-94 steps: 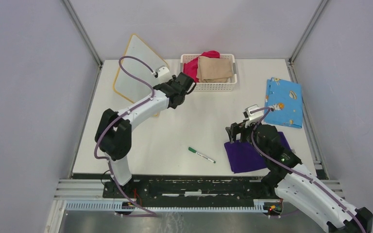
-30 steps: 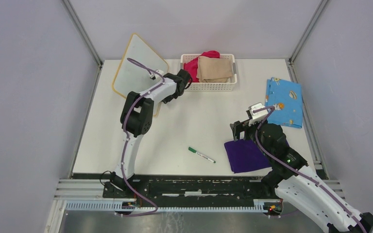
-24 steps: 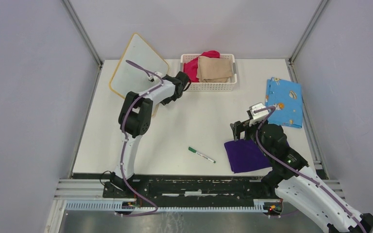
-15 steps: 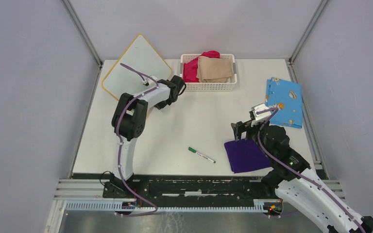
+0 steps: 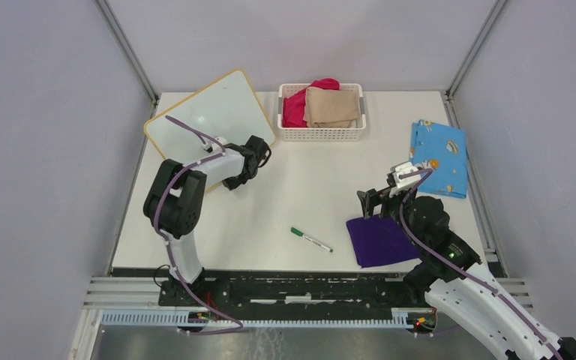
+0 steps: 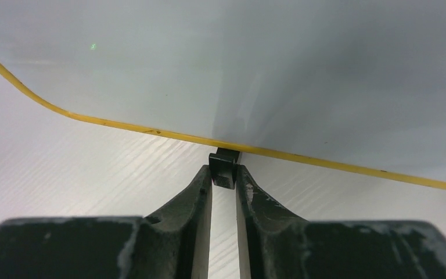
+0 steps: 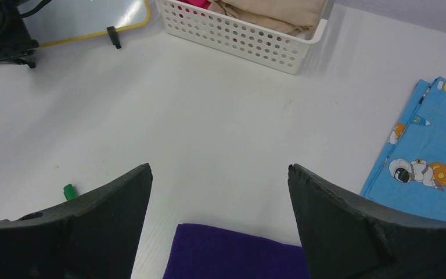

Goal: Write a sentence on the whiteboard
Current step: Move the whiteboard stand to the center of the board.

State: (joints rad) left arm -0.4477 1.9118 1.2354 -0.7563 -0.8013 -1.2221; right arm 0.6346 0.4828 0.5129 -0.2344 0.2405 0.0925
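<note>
- Pinching the whiteboard [image 5: 217,109] by its black foot [image 6: 225,164], our left gripper [image 6: 224,177] should ease it flat, far-left beside the basket [image 5: 321,135].
- Our right gripper [image 7: 219,171] hangs wide open over the purple cloth [image 7: 232,253], near the marker [image 5: 311,240].
- We cannot tell whether the board lies flat or tilted; its face looks blank.

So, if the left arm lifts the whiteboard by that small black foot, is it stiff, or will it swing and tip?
Probably stiff: the whiteboard is a flat framed panel showing no sag. It may well pivot or swing, since the jaws of the left gripper pinch only one small foot at the frame's edge. It looks thin, so likely light.
</note>
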